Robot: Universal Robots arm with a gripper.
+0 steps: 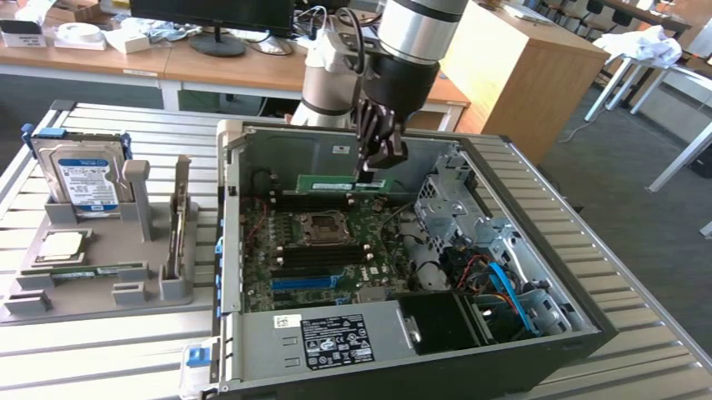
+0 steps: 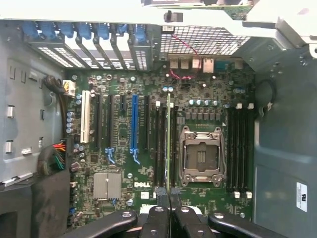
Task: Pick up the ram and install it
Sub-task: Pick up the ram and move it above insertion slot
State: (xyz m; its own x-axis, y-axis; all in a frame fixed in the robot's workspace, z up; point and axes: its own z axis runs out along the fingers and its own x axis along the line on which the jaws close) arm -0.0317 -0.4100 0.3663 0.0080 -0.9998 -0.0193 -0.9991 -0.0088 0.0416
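Green ram [image 1: 333,182] pinched in gripper [image 1: 372,172], jaws narrow on its top edge. We see stick directly under fingers, long axis parallel to memory slots [image 2: 159,148] (beside processor socket [image 2: 199,156]); we judge it unseated.

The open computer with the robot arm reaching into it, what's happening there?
The robot arm's claw is shut on a ram stick, a thin green board, holding it on edge inside the open computer case. It hangs above the motherboard, lined up with the memory slots beside the processor socket, and doesn't look pushed in yet. A hard drive and a second green stick sit on the grey tray nearby.
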